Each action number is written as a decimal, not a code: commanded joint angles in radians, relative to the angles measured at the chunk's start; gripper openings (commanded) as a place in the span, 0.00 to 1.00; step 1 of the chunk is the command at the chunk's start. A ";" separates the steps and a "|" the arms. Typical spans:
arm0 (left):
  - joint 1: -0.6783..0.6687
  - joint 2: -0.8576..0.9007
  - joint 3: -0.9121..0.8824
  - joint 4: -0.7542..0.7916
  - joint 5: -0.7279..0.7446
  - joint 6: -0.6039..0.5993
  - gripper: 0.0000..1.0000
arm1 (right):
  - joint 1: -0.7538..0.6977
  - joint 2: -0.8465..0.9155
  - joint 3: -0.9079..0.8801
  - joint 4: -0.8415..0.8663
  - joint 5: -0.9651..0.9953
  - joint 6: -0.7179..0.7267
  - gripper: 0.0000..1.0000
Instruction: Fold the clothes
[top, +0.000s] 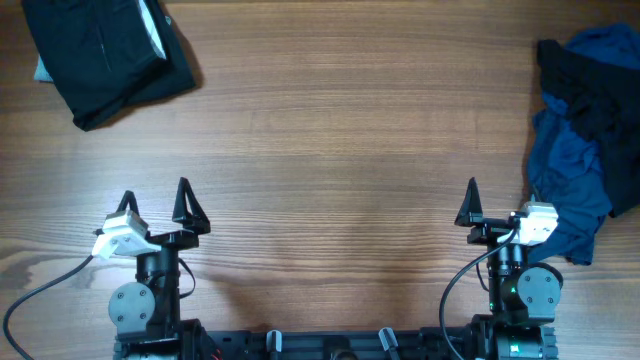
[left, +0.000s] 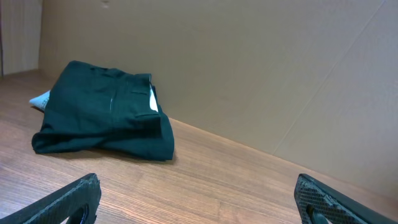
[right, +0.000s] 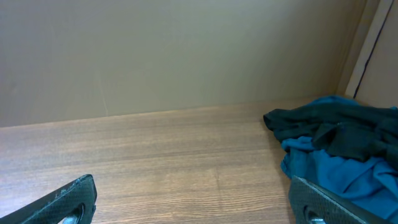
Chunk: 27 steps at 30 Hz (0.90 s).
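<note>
Black shorts (top: 105, 55), folded into a thick bundle, far off in the back left corner of the brown wood table (top: 350, 130). Flat on the wood, a bit of white peeking out at one edge. Well apart from both arms.

Down at the near edge on the left, the left gripper (top: 155, 192). Fingers wide apart, nothing between them. Pointing toward the back of the table. From the left wrist camera, the same shorts (left: 102, 115) ahead and off to the left, with only bare wood between the two black fingers.

Down at the near edge on the right, the right gripper (top: 500, 205). Fingers wide apart here too, nothing between them. In the picture, right by a messy pile of blue and dark clothes (top: 580, 150) at the right edge of the table. How high the outer finger is over that pile, and touching or not, cannot tell. From the right wrist camera, the pile (right: 336, 168) ahead on the right, bare wood in the middle.
</note>
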 joint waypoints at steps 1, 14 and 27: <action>-0.010 -0.012 -0.008 0.034 0.016 0.021 1.00 | -0.004 -0.010 -0.001 0.003 -0.016 -0.012 1.00; -0.062 -0.012 -0.112 0.259 0.012 0.021 1.00 | -0.004 -0.010 -0.001 0.003 -0.016 -0.012 1.00; -0.081 -0.012 -0.116 0.093 0.012 0.020 1.00 | -0.004 -0.010 -0.001 0.003 -0.016 -0.012 1.00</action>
